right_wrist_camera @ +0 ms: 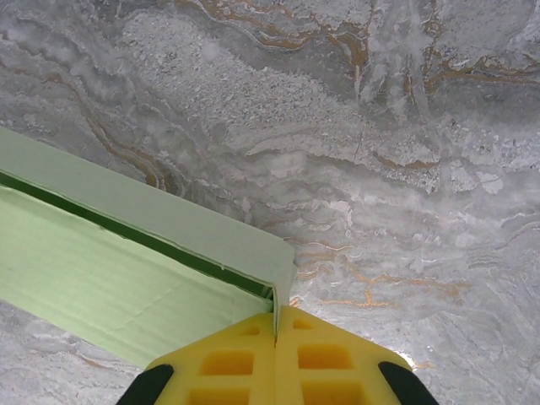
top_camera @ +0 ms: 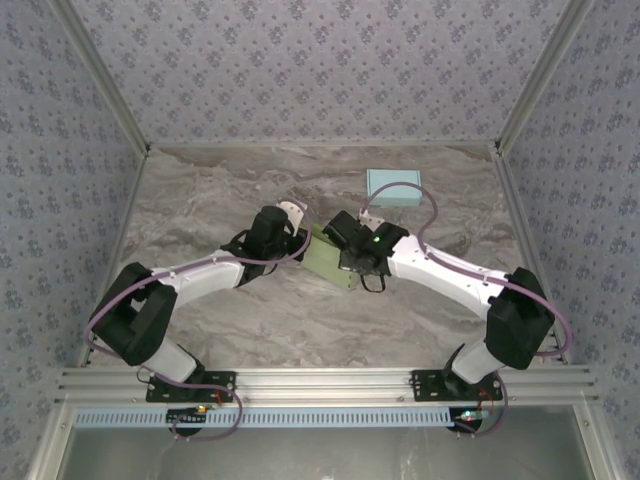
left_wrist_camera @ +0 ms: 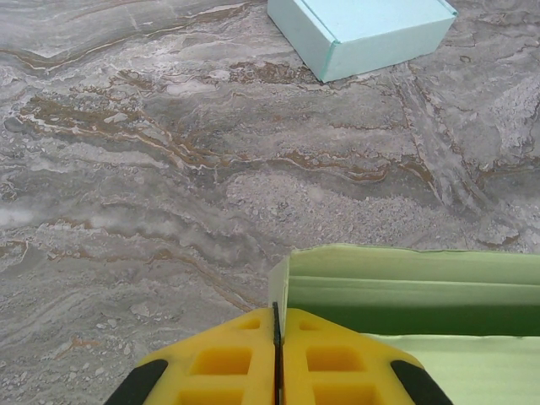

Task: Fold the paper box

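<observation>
Green paper box (top_camera: 328, 262) is held up above mid-worktop (top_camera: 200, 190), pinned between both arms. Left end effector (left_wrist_camera: 278, 342) is at the box's left side, clenched on a thin upright wall. Its yellow pads (left_wrist_camera: 337, 337) meet, w/ the green edge running into the seam. Inside the box, past that wall, there's a dark gap under a folded strip.

Right end effector (right_wrist_camera: 276, 337) is on the box's opposite side, also clamped on a wall edge at a corner, w/ a flat green panel spreading to the left of it.

Only other item is a light-blue closed box (top_camera: 393, 187), behind the green box & to its right, well apart, nr the back wall. It also shows in the left wrist view (left_wrist_camera: 363, 29). Marble-pattern surface around the green box is bare. Cables loop off both wrists above the box, not touching it as far as I can tell.
</observation>
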`<action>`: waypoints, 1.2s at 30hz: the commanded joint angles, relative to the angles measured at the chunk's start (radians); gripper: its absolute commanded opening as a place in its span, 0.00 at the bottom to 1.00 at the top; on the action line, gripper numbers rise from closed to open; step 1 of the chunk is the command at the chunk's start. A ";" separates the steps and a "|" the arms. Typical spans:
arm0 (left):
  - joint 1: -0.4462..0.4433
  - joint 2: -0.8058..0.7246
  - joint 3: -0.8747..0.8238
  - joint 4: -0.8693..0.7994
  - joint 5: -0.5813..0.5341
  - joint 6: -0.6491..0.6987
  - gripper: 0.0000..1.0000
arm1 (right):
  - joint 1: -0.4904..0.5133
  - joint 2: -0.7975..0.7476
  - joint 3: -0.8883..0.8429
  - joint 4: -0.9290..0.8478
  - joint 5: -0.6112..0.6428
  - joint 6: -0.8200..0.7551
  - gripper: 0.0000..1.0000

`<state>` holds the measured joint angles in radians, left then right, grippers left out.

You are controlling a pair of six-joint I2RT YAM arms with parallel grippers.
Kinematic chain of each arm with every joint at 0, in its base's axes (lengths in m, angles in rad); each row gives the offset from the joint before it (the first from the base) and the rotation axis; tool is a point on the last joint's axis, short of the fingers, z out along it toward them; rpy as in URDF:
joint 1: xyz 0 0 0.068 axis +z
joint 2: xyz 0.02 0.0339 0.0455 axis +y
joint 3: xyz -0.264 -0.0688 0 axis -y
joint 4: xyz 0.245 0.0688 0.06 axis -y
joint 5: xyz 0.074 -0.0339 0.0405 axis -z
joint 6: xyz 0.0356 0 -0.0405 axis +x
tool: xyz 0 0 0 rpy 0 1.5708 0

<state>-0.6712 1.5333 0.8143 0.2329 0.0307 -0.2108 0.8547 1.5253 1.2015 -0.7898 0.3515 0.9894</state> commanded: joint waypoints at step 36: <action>-0.063 0.011 -0.048 0.039 -0.082 -0.087 0.05 | 0.043 -0.019 -0.092 0.104 -0.064 0.201 0.13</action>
<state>-0.7101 1.5398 0.7845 0.2932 -0.0803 -0.2749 0.8814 1.5227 1.1469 -0.7238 0.2913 1.1481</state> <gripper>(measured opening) 0.058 0.123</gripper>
